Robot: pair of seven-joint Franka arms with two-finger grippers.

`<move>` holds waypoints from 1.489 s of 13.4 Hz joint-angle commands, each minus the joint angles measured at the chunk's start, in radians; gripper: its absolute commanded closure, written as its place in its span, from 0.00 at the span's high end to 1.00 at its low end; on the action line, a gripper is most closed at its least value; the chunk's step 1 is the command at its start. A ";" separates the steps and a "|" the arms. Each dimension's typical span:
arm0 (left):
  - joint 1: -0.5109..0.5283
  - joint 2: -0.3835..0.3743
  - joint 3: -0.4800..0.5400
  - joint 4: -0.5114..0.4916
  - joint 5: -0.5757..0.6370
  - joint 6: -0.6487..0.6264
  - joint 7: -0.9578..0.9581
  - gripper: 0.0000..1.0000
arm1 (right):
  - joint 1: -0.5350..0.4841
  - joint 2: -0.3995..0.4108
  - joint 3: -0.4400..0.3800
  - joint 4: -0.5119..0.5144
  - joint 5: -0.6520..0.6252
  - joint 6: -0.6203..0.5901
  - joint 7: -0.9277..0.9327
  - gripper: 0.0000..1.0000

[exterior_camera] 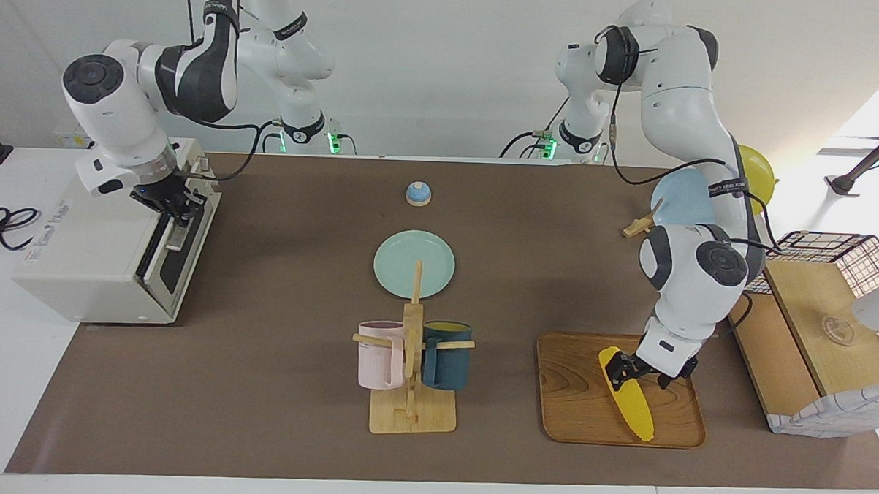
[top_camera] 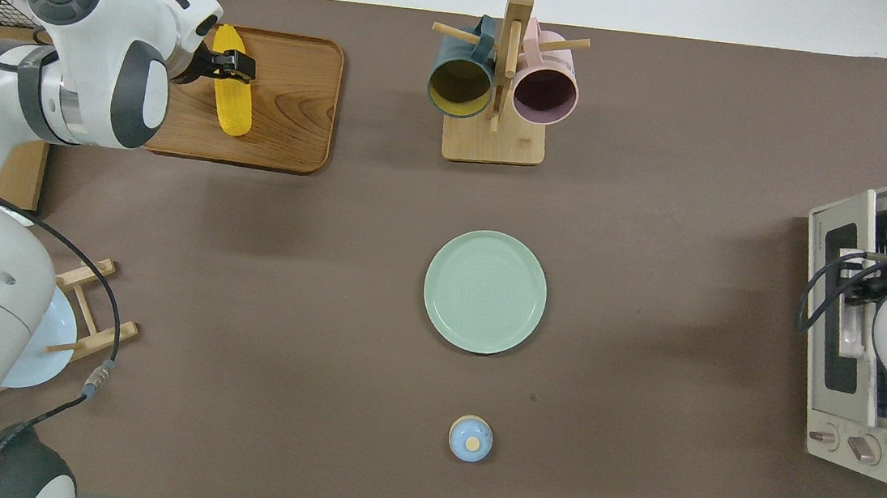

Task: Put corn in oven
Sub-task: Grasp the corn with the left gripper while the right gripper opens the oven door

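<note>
The corn (exterior_camera: 628, 400) is a bright-yellow cob lying on a wooden tray (exterior_camera: 573, 398) toward the left arm's end of the table; it also shows in the overhead view (top_camera: 230, 98). My left gripper (exterior_camera: 620, 370) is down at the cob's thick end with a finger on each side, open around it while it rests on the tray; it also shows in the overhead view (top_camera: 230, 66). The cream-white oven (exterior_camera: 95, 264) stands at the right arm's end, its dark-window door partly open. My right gripper (exterior_camera: 176, 207) is at the upper end of the door's bar handle (exterior_camera: 179, 234).
A mug rack (exterior_camera: 412, 348) with a pink and a dark-teal mug stands mid-table, with the mint plate (exterior_camera: 414, 264) nearer to the robots and a small blue bell (exterior_camera: 419, 194) nearer still. A wire-framed wooden shelf (exterior_camera: 824, 326) stands beside the tray. A plate stand holds a blue plate (exterior_camera: 679, 200).
</note>
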 commanded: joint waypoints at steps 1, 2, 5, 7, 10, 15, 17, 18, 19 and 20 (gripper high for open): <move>0.000 0.023 0.000 0.005 -0.017 0.030 0.005 1.00 | 0.008 0.009 0.001 -0.080 0.028 0.082 -0.014 0.00; -0.002 0.023 0.000 0.005 -0.019 0.033 0.005 0.99 | 0.017 0.017 0.001 -0.106 0.047 0.132 -0.014 0.00; -0.008 0.024 0.000 0.002 -0.031 0.052 0.003 0.77 | 0.045 0.038 0.001 -0.163 0.058 0.227 0.014 0.00; -0.011 0.024 0.000 -0.005 -0.051 0.087 0.003 0.45 | 0.048 0.063 0.001 -0.163 0.060 0.240 0.021 0.00; -0.014 0.024 0.002 -0.005 -0.051 0.073 -0.001 0.00 | 0.055 0.075 0.001 -0.194 0.061 0.312 0.021 0.00; -0.015 0.008 -0.003 0.007 -0.062 0.028 -0.047 0.00 | 0.081 0.071 0.002 -0.289 0.061 0.440 0.038 0.00; -0.018 -0.044 -0.006 0.018 -0.100 -0.081 -0.072 0.00 | 0.081 0.074 0.002 -0.298 0.063 0.453 0.044 0.00; -0.037 -0.081 -0.007 0.012 -0.109 -0.109 -0.107 0.00 | 0.083 0.072 0.002 -0.303 0.061 0.457 0.044 0.00; -0.046 -0.133 -0.008 -0.008 -0.109 -0.150 -0.147 0.00 | 0.083 0.071 0.002 -0.316 0.063 0.477 0.044 0.00; -0.063 -0.176 -0.009 -0.020 -0.109 -0.204 -0.174 0.00 | 0.097 0.068 0.002 -0.335 0.063 0.506 0.046 0.00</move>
